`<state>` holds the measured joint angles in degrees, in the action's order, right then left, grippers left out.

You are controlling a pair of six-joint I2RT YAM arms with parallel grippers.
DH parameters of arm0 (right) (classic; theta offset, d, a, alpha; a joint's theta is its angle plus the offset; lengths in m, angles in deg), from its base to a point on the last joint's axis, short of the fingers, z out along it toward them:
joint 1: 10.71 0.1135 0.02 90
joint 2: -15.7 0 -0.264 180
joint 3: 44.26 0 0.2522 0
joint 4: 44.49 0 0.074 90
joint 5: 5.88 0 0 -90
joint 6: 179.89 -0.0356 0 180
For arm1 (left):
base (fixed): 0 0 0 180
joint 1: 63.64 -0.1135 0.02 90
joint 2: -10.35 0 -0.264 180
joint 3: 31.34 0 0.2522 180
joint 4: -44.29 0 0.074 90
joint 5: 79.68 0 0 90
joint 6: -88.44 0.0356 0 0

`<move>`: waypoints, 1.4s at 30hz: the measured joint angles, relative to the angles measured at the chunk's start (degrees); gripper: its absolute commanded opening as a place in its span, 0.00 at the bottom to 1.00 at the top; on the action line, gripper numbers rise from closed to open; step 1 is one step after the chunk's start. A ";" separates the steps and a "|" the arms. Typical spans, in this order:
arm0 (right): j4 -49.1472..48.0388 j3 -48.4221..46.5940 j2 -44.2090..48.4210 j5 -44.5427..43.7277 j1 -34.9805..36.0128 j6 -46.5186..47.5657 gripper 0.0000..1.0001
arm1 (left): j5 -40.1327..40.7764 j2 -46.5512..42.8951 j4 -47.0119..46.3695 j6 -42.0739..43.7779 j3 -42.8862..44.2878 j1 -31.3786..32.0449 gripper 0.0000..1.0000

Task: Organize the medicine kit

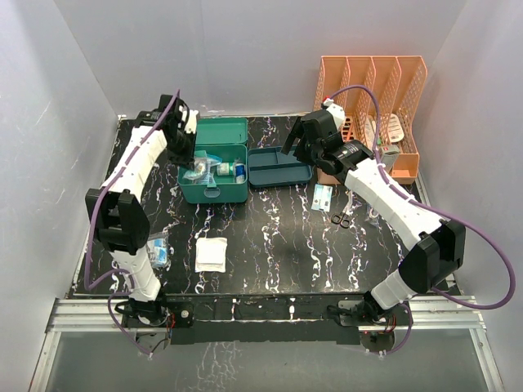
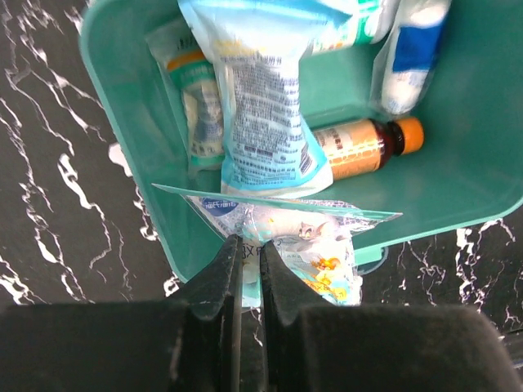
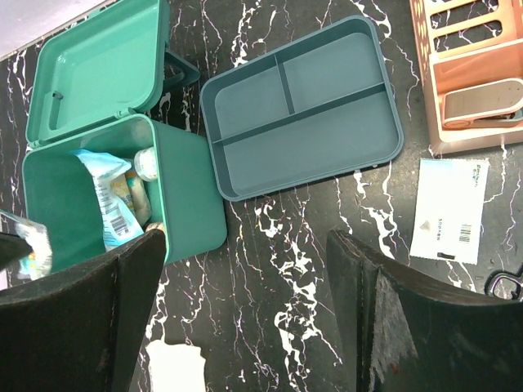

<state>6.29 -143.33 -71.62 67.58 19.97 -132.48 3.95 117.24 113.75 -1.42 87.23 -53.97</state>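
**Top view**
- Medicine kit (image 1: 214,194): at 11 o'clock on the table (image 1: 270,261), lid thrown back, several items already inside. The left jaws hang over its 9 o'clock side.
- Divided tray (image 1: 279,169): just beside the kit at its 3 o'clock, bare. The right jaws are above it.
- Outside the kit: 1 white pad (image 1: 212,255) at 7 o'clock, 1 packet (image 1: 157,251) at 8 o'clock, 1 sachet (image 1: 323,196) and scissors (image 1: 341,219) at 3 o'clock.
- Orange file rack (image 1: 372,90): at 1 o'clock, holding a few items.

**Left wrist view**
- Left jaws: together, pinching the edge of a clear packet (image 2: 278,245) at the kit's near wall.
- Inside the kit: 1 amber bottle (image 2: 359,147), 1 upright pouch (image 2: 265,106), other packs.

**Right wrist view**
- Right jaws: apart, holding nothing, over bare table at the tray's 6 o'clock.

**Progress (judged)**
- The task is roughly half done. At least 4 loose items remain, and the tray and lid likely follow.

**Obstructions (judged)**
- The upright pouch may foul the tray or lid.
- The left arm crowds the kit's mouth.
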 measured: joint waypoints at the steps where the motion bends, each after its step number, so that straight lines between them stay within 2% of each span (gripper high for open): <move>1: -0.02 0.00 0.04 -0.02 0.00 0.02 0.78 | 0.13 -0.55 -0.17 -0.33 -1.62 0.09 0.00; 6: 0.00 0.00 0.09 -0.04 0.00 0.02 0.78 | 1.16 -0.02 -1.70 -2.38 -6.34 0.26 0.00; 17: 0.04 0.07 0.96 -0.24 -0.11 0.02 0.78 | 4.20 2.19 -5.53 -5.31 -5.92 0.26 0.01; 18: 0.07 0.07 0.96 -0.24 -0.13 0.02 0.78 | 4.46 2.23 -5.66 -5.38 -5.92 0.26 0.08; 20: 0.07 0.07 0.96 -0.24 -0.22 0.02 0.78 | 4.90 2.23 -5.88 -5.62 -5.95 0.26 0.31; 22: 0.04 0.07 0.96 -0.24 -0.33 0.02 0.78 | 5.22 2.23 -6.08 -5.62 -5.95 0.26 0.45; 24: 0.04 0.07 0.96 -0.22 -0.42 0.04 0.78 | 5.57 2.23 -6.21 -5.79 -5.99 0.24 0.55; 32: 0.02 0.07 0.96 0.02 -0.48 0.20 0.78 | 6.38 2.10 -6.64 -4.87 -6.05 0.24 0.55; 35: 0.02 0.07 0.96 0.07 -0.48 0.33 0.79 | 6.78 0.37 -8.85 -1.62 -6.86 0.26 0.62; 38: 0.02 0.07 0.96 0.07 -0.63 0.57 0.83 | 7.21 -6.29 -12.57 4.02 -11.72 0.15 0.65; 42: 0.02 0.07 0.96 0.00 -0.85 0.94 0.98 | 7.32 -18.84 -12.37 8.74 -17.44 -2.23 0.67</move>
<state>6.31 -143.27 -70.66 67.58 19.12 -131.54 11.27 98.40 101.38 7.33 69.79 -56.20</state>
